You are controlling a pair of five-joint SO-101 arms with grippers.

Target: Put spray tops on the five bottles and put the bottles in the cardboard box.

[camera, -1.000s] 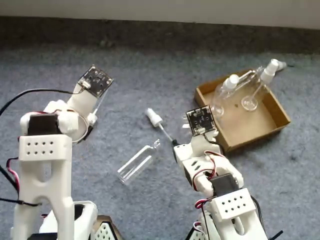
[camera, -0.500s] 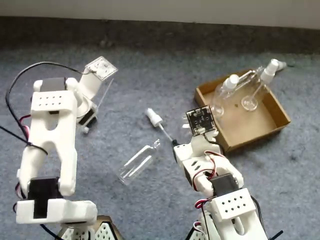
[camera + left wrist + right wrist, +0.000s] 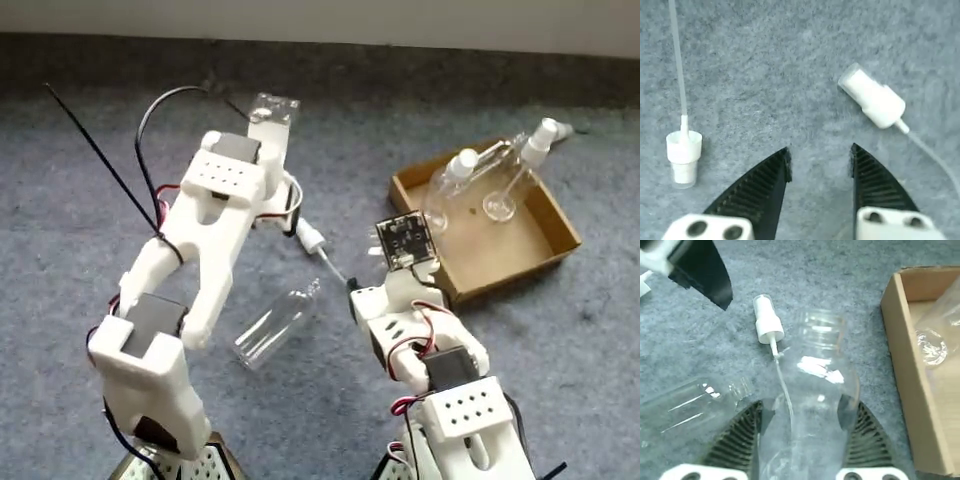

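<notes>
The cardboard box (image 3: 500,250) holds three clear capped bottles (image 3: 512,180), all with spray tops fitted, leaning so that their necks stick out over its far wall. Just beside the box, the right claw (image 3: 807,410) is clenched around a fourth bottle (image 3: 815,365), whose neck is open. A fifth bottle (image 3: 272,327), also topless, lies on its side on the grey carpet (image 3: 120,120). The left claw (image 3: 820,150) is released, its jaws spread above the carpet between a loose spray top (image 3: 872,100) and a second spray top (image 3: 684,150), touching neither.
</notes>
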